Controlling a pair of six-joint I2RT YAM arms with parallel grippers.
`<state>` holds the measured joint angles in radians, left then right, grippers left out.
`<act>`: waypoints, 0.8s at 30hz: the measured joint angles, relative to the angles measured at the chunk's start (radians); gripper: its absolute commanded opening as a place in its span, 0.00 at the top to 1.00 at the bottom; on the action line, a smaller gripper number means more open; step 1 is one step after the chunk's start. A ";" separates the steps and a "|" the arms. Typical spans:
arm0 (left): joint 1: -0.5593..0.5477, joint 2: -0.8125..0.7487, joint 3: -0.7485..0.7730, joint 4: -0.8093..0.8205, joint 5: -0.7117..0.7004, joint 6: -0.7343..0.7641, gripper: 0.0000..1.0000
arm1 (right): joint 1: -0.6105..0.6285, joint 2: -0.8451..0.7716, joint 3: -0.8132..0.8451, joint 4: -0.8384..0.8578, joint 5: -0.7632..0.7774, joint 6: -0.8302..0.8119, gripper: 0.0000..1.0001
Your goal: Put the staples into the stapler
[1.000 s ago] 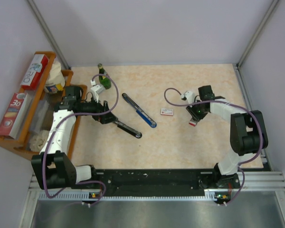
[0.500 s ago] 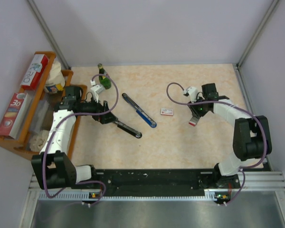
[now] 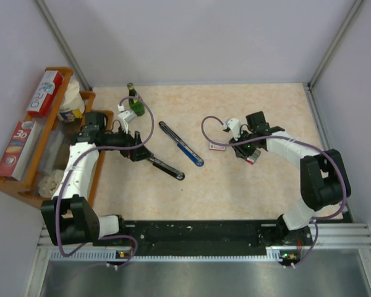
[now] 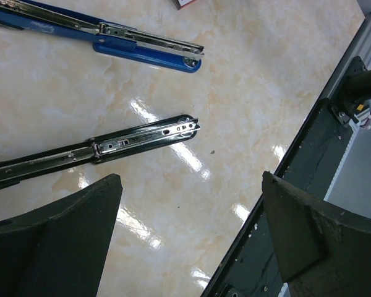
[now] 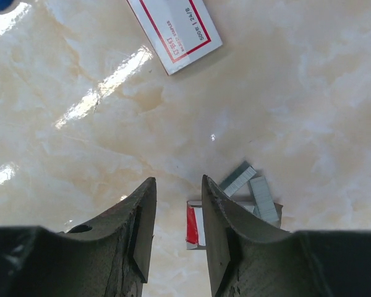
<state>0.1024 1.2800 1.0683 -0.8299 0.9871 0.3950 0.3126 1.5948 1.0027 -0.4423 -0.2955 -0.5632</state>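
Note:
Two staplers lie opened out: a blue one (image 3: 181, 143) (image 4: 142, 43) and a black one with a chrome channel (image 3: 167, 167) (image 4: 130, 139). My left gripper (image 3: 139, 152) (image 4: 191, 185) hovers at the black stapler's left end, open wide and holding nothing. The staples' white box with a red label (image 3: 217, 146) (image 5: 176, 28) lies flat right of the blue stapler. Their small grey and red inner tray (image 3: 252, 159) (image 5: 195, 224) holds loose grey strips (image 5: 263, 198) and is partly hidden behind my right finger. My right gripper (image 3: 243, 150) (image 5: 178, 180) sits just left of the tray, narrowly open, with the tray's red end showing between its fingers.
A wooden rack (image 3: 25, 162) with boxes and packets stands along the left edge. A green bottle (image 3: 133, 99) stands at the back left. The black base rail (image 3: 198, 232) (image 4: 334, 142) runs along the near edge.
My right gripper has swung left, away from above the tray and closer to the white box. The left arm and the staplers have not moved.

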 measured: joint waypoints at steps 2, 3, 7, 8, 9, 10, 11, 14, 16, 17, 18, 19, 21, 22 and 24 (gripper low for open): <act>0.000 0.005 0.000 0.000 0.000 0.000 0.01 | 0.001 0.012 0.000 0.000 0.010 0.007 0.63; 0.001 0.006 0.000 0.000 0.000 0.000 0.01 | 0.001 0.014 0.000 0.001 0.017 0.009 0.64; 0.001 0.006 -0.003 0.001 0.000 0.000 0.01 | -0.001 0.016 0.000 0.016 0.049 0.027 0.63; 0.001 0.006 -0.004 0.001 0.000 0.000 0.01 | -0.001 0.016 0.000 0.020 0.056 0.034 0.63; 0.001 0.006 -0.004 0.001 0.000 0.000 0.01 | -0.002 0.017 0.000 0.026 0.062 0.038 0.63; 0.001 0.006 -0.005 0.001 0.000 0.000 0.01 | -0.003 0.019 0.000 0.033 0.066 0.045 0.63; 0.001 0.006 -0.005 0.001 0.000 0.000 0.01 | -0.006 0.020 0.000 0.039 0.068 0.051 0.63; 0.001 0.006 -0.005 0.003 0.000 0.000 0.01 | -0.019 0.027 0.000 0.059 0.083 0.080 0.62; 0.001 0.006 -0.005 0.004 0.001 0.000 0.01 | -0.037 0.031 0.001 0.074 0.096 0.104 0.60; 0.001 0.006 -0.006 0.006 0.001 0.000 0.01 | -0.045 0.031 0.001 0.084 0.108 0.115 0.60; 0.001 0.006 -0.006 0.007 0.002 0.000 0.01 | -0.054 0.031 0.001 0.099 0.122 0.126 0.60; 0.001 0.006 -0.006 0.007 0.003 0.000 0.01 | -0.060 0.031 0.001 0.114 0.138 0.136 0.60; 0.001 0.006 -0.007 0.008 0.003 0.000 0.01 | -0.067 0.031 0.001 0.137 0.170 0.150 0.57; 0.001 0.006 -0.008 0.008 0.004 0.000 0.01 | -0.067 0.032 0.001 0.146 0.181 0.156 0.56; 0.001 0.006 -0.010 0.008 0.004 0.000 0.01 | -0.068 0.036 0.001 0.166 0.207 0.166 0.55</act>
<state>0.1032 1.2861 1.0584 -0.8219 0.9909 0.3950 0.2443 1.6306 1.0035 -0.2764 -0.0883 -0.3969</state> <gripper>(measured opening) 0.987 0.431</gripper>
